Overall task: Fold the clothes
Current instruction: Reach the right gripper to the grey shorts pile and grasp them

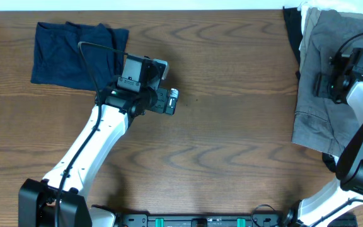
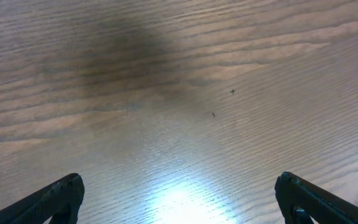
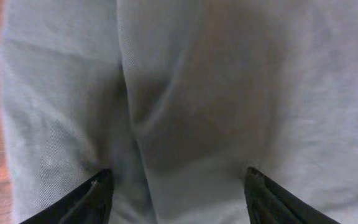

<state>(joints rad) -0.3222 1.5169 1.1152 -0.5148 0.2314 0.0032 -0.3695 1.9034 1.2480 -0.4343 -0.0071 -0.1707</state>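
Clothes lie in two spots on the wooden table (image 1: 232,126), and the grey shorts (image 1: 314,120) are the piece under work. The right gripper (image 3: 173,186) points down at a slant onto them. Its two black fingers (image 3: 95,196) stand apart with their tips sunk into the grey cloth and a soft ridge raised between them, not visibly pinched. The shorts spread outward from the gripper on every side, their long axis running from the far edge of the table toward the robot, along the right edge. One white piece (image 1: 314,16) and one black piece (image 1: 290,31) peek out from beneath them at the far end.

The left gripper (image 2: 179,193) is spread wide and empty above bare wood near the table's middle, well apart from the shorts. One folded navy garment (image 1: 68,53) lies near it, toward the far left corner.

Count: two arms, two grippers, four visible cloth pieces. The right arm is plainly the nearer one, so any lift of the shorts would likely start there.
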